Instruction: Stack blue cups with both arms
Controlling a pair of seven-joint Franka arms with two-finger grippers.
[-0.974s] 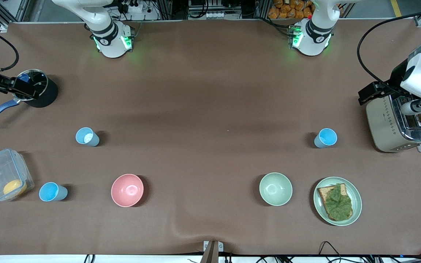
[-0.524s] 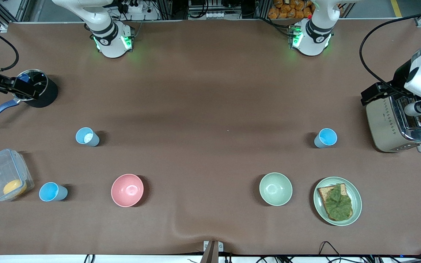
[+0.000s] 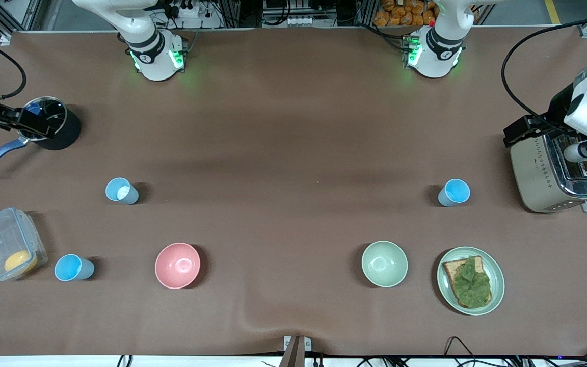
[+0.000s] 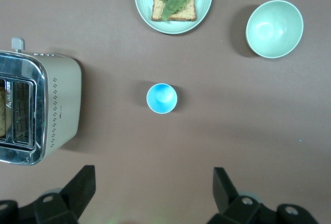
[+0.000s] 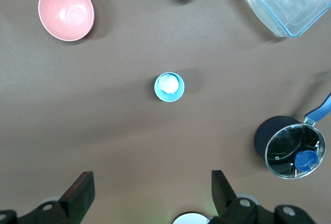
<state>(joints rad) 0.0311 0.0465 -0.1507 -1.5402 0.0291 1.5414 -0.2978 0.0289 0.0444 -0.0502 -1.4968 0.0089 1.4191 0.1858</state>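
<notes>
We read no writing on any blue cup (image 3: 454,192). The left gripper (image 4: 150,193) and right gripper (image 5: 150,193) gape wide, holding nothing, each with a cup in the middle of its camera's view.

From my console I see a pink bowl (image 3: 177,265) and a pale-green bowl (image 3: 384,263) standing along the table's camera-side edge. A plate (image 3: 496,294) carrying toast topped with lettuce (image 3: 471,282) sits just beside the green bowl, toward the left arm's end. A toaster (image 3: 545,176) stands at that end's edge. At the right arm's end are a clear lidded container (image 3: 3,244) and a saucepan (image 3: 44,121) with a blue handle.
</notes>
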